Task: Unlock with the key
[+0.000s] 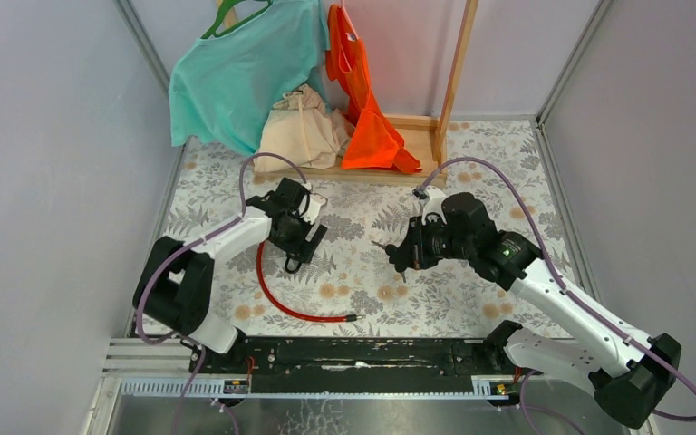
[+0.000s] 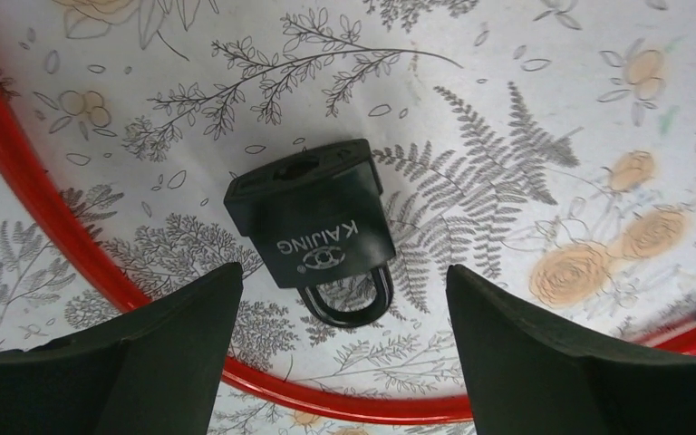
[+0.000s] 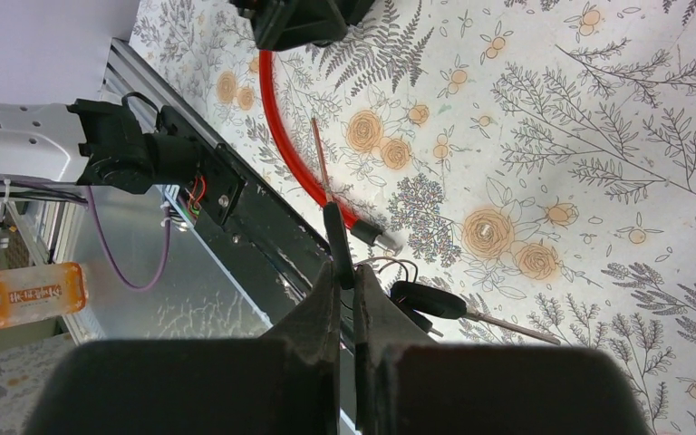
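**Clamp the lock body first, then bring the key in line**

The left gripper [image 2: 343, 281] stands wide apart with nothing in it; its two fingers [image 2: 145, 362] straddle the padlock [image 2: 313, 227] without touching it. The right gripper [image 3: 345, 294] is shut on the key [image 3: 333, 237], whose blade sticks out past the fingertips, and a second key [image 3: 426, 299] dangles on the ring beside it.

The padlock lies flat on the flowered tablecloth [image 2: 544, 109], its keyhole end pointing toward the wrist camera and its shackle pointing away. A red cable [image 2: 45, 208] curves around it close by; as far as the wrist view shows, it passes beside the shackle, not through it. In the top view the two grippers are well apart, the key tip facing the left arm.

The step in hand looks like securing the lock. It would go best if the left fingers came down square on the flat sides of the body, low enough to grip but clear of the keyhole end and the cable. Once the lock is held firm and tipped so that end faces the right arm, the blade should be lined up with the slot before it is pushed. The dangling key could snag or knock the lock.
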